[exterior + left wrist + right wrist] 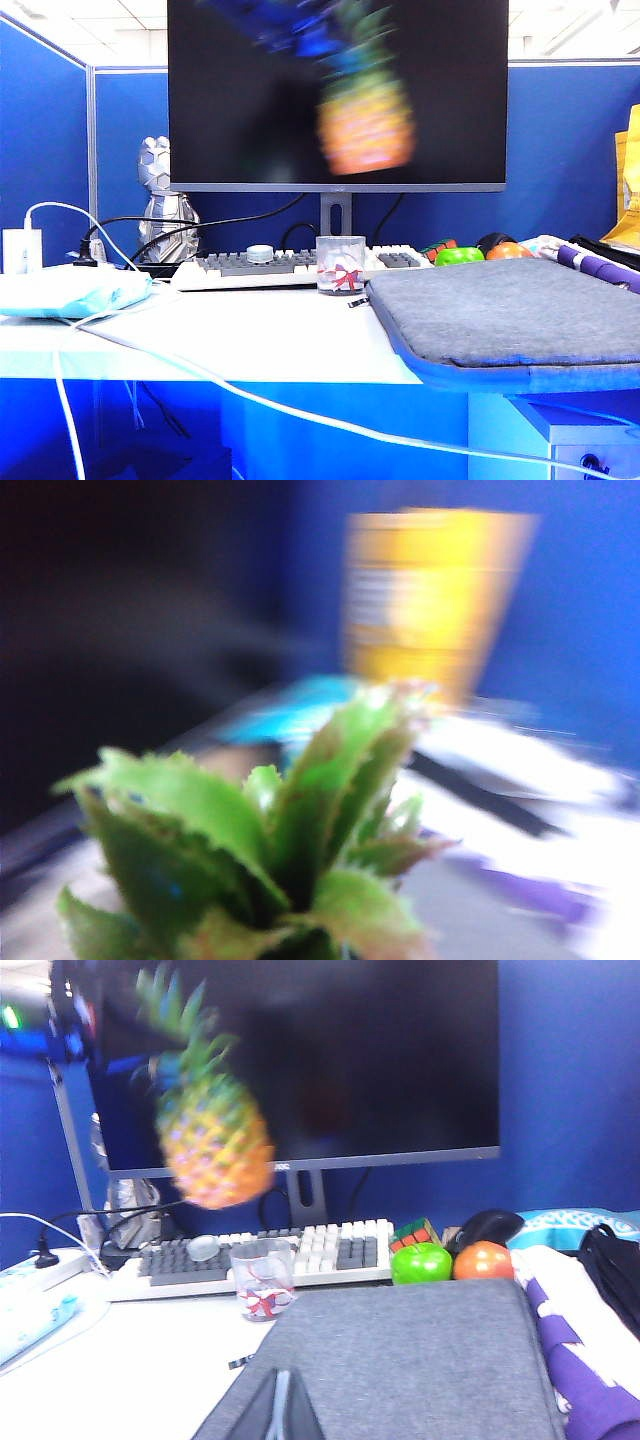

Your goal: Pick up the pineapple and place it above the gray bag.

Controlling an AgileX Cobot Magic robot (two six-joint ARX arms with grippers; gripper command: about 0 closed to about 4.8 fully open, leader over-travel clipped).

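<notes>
Blue partition walls, white tabletop [250, 340] crowded along its far edge. Pineapple [365, 122] aloft in front of monitor [230, 100], high over keyboard [250, 265] and glass cup [340, 265], clear of everything below. Long axis near upright with a slight lean, crown uppermost, base down; motion-blurred. Left tool [335, 45] coming in from above as a dark-blue smear, pinching pineapple at the crown end; fingers lost in blur, only green leaves close up in left wrist view. Right tool [281, 1412] held still well above tabletop height, dark fingers pressed together. Bag flat at right end of tabletop, overhanging the front edge, bare on top. Behind bag: green fruit [460, 256], orange fruit [508, 251], purple-and-white cloth [600, 265]. Pale blue packet [60, 290] at left edge, white cable [200, 375] trailing off the front.
</notes>
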